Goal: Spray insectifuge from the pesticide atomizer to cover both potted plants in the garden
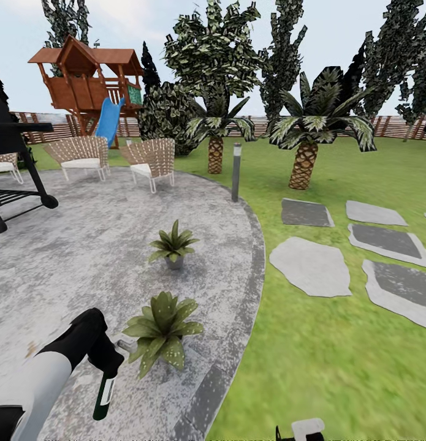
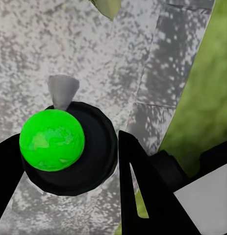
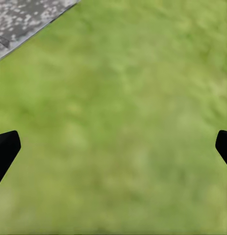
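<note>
Head view: left claw (image 1: 108, 361) hides the pesticide atomizer's (image 1: 105, 392) head.

Speckled stone patio (image 1: 84, 257), slatted wooden fence (image 1: 396, 125)

The right end effector (image 3: 113, 149) hangs over the lawn (image 3: 128, 122), its two black fingertips (image 3: 5, 149) set wide apart at opposite edges of the picture with nothing between them but grass. The grass looks blurred, a mottled yellow-green. In one corner lies a wedge of the grey speckled patio (image 3: 25, 19), its straight edge meeting the lawn on a slant.
</note>
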